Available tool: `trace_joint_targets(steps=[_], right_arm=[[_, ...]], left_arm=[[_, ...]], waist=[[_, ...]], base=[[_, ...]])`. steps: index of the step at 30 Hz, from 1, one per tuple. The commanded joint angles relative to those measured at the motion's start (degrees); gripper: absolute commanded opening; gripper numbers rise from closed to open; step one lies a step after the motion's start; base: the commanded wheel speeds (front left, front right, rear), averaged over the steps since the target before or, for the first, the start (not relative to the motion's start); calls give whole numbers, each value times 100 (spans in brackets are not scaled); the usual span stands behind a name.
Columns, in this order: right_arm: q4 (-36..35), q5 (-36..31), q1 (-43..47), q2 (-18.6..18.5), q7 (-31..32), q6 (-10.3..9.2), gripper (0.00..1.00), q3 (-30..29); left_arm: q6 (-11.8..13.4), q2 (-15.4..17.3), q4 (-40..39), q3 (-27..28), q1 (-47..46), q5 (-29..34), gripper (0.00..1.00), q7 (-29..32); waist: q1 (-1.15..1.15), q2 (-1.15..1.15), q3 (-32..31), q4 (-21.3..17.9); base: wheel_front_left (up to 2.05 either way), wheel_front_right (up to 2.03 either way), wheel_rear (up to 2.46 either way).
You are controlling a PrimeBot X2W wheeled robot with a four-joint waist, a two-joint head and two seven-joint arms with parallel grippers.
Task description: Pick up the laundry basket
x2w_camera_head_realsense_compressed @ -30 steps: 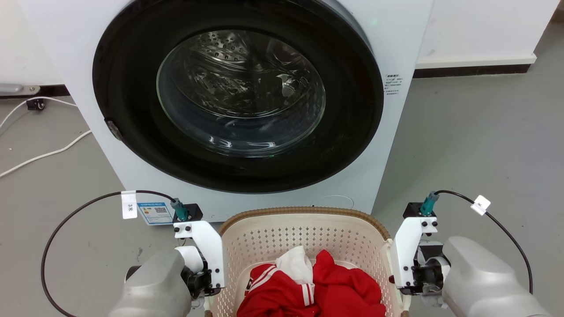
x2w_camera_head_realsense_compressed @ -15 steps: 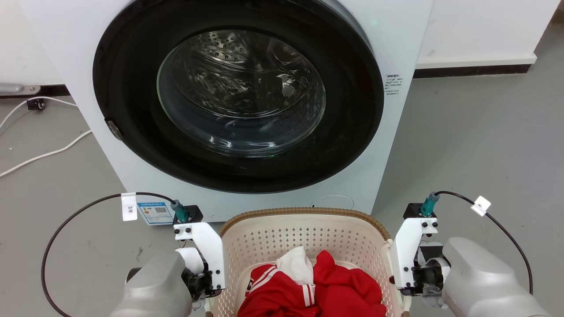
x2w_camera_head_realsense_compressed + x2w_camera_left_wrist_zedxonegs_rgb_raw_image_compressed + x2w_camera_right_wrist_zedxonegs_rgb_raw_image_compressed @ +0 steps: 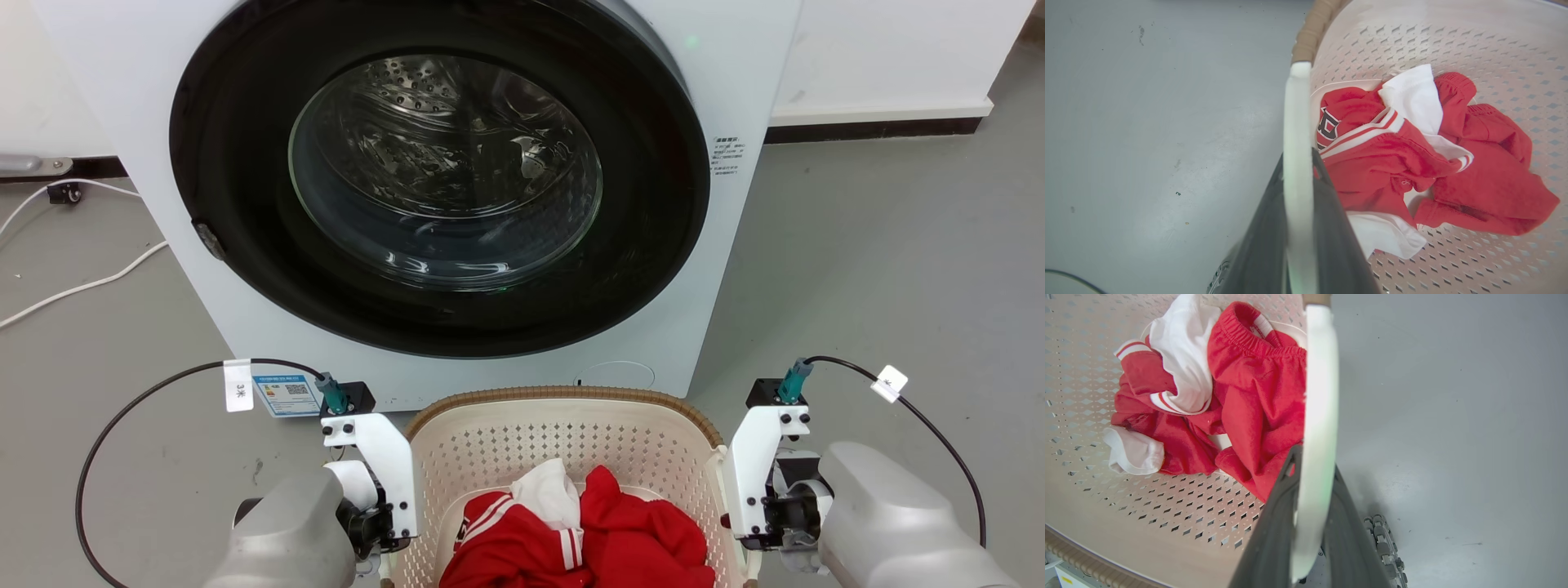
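Frontally, head view: laundry basket (image 3: 563, 396) low centre, just before the washing machine (image 3: 735, 98) with its round glass door (image 3: 445, 171). Brown rim toward the machine, cream perforated wall inside. Red garments (image 3: 637, 539) and a white cloth (image 3: 551, 490) lie in it. Pale forearms flank it: left end effector (image 3: 382, 524) against its left side, right end effector (image 3: 755, 523) against its right, fingers hidden under white wrist brackets. Grey floor (image 3: 882, 245) all round; white cable (image 3: 82, 286) on it, far left. Cannot tell whether the basket's base touches the floor.

Left wrist view: the left end effector's 2 dark fingers (image 3: 1265, 228) are pinched narrow on the white left handle (image 3: 1297, 122), 1 on each face, both touching. The handle runs up to the brown rim. Red garment with white stripes and dark lettering lies inside, on that view's right; bare floor on its left.

Right wrist view: the right end effector's 2 fingers (image 3: 1267, 539) are clamped narrow the same way on the white right handle (image 3: 1322, 375). Laundry on that view's left, floor on its right. A ribbed grey part (image 3: 1386, 547) sits low beside the fingers; what it is cannot be told.
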Motion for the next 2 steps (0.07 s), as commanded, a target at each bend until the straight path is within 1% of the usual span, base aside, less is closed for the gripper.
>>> trace_joint_targets(steps=[1,2], right_arm=[[-25,53,30,69,-26,18,0,20],[-26,56,25,62,-33,18,0,26]], left_arm=[[13,-26,-10,-8,30,-6,0,-37],[13,-26,-10,-9,26,-7,0,-42]], waist=[[0,0,4,2],[0,0,7,1]], base=[[0,0,0],[0,0,0]])
